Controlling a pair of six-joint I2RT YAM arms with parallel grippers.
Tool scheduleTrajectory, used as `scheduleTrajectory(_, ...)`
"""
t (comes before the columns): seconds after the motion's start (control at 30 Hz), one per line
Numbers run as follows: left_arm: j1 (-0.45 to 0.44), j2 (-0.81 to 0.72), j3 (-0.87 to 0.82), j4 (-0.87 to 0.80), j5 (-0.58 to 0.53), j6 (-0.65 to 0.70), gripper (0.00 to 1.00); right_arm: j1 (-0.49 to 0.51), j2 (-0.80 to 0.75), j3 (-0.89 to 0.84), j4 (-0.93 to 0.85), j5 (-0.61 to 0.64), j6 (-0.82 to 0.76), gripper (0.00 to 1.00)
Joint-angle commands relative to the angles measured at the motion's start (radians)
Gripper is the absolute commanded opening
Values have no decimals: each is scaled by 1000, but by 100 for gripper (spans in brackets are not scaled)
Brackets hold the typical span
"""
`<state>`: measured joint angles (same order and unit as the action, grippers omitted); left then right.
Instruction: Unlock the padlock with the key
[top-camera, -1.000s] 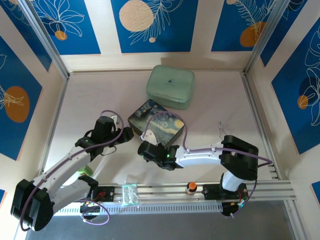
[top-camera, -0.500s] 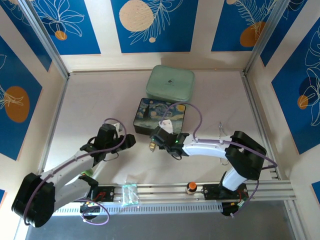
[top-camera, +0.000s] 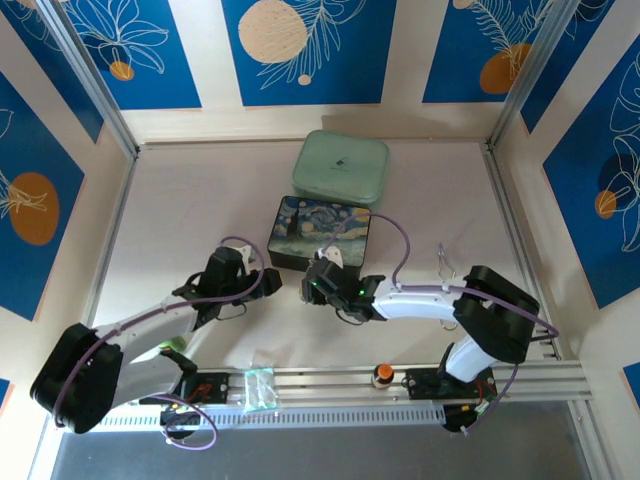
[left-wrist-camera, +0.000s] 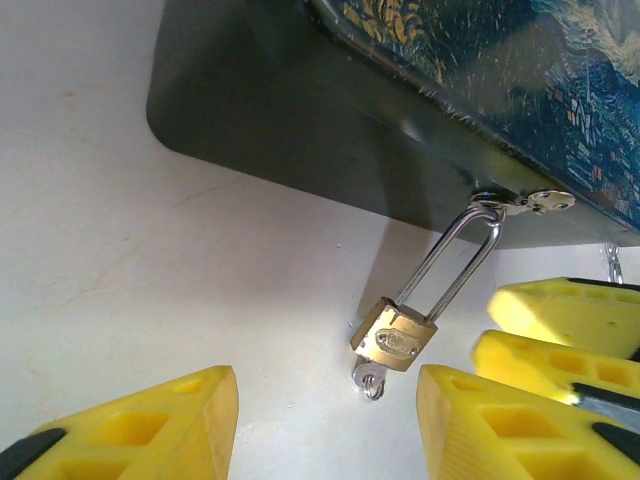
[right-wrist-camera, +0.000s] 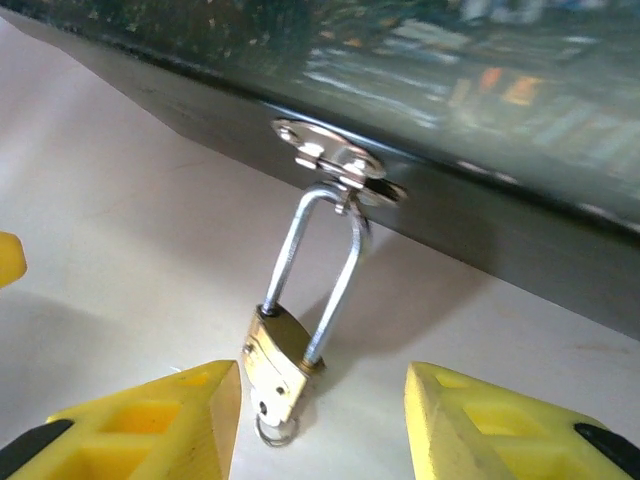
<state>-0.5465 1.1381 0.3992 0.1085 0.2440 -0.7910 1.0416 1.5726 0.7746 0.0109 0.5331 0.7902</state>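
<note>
The brass padlock (left-wrist-camera: 394, 338) hangs by its long silver shackle (left-wrist-camera: 460, 255) from the hasp on the front of the dark-blue painted box (top-camera: 322, 230). The small key (left-wrist-camera: 368, 378) sits in the padlock's underside, its head and ring sticking out. My left gripper (left-wrist-camera: 325, 430) is open, and the padlock lies just ahead of its fingers, near the right one. My right gripper (right-wrist-camera: 322, 425) is open too, with the padlock (right-wrist-camera: 275, 365) hanging beside its left finger (right-wrist-camera: 160, 420). In the top view the left gripper (top-camera: 270, 283) and the right gripper (top-camera: 308, 290) face each other at the box's front.
A mint-green case (top-camera: 340, 172) lies behind the box. On the front rail stand an orange-topped knob (top-camera: 382, 375) and a clear plastic bag (top-camera: 260, 388). A bent silver wire loop (top-camera: 443, 262) lies to the right. Blue-patterned walls enclose the table.
The box has shifted back and to the right and straightened. My right gripper moved with it and opened its jaws. My left gripper came in closer from the left.
</note>
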Motion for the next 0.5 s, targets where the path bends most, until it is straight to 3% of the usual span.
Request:
scheduleTrajectory(0.0,-9,-22,10,-8,19,15,51,6,49,70,-41,-32,20,47)
scheduleTrajectory(0.23,-9,-81,-36,-16,-1,3,51,2,149,207,-267,2,52,43)
scheduleTrajectory(0.47,-9,-110,-63,-7,-13,-11,52,10,162,213,-300,-11,47,40)
